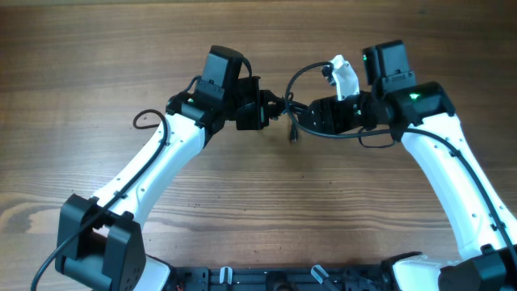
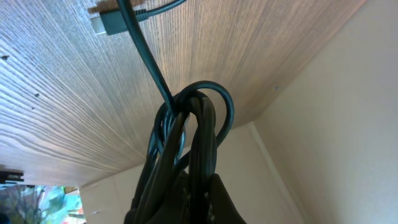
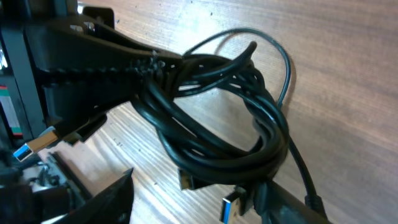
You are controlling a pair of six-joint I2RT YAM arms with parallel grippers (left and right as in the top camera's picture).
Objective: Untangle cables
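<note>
Clamped tight in left hand: tangled bundle of thin black cords with metal-tipped plugs, over brown wooden worktop. Loops straight ahead of right hand, fingers spread, nearer for pulling.

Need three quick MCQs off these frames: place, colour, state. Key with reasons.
1. Where is the cable bundle? A) over the middle of the table B) at its left edge C) on the floor
2. Cable colour? A) white B) red C) black
3. State of the left hand? A) wide open B) shut on the bundle C) out of view
Key: 1A, overhead shows it mid-table; 2C, every cord looks black; 3B, it pinches the cords in the right wrist view.
</note>
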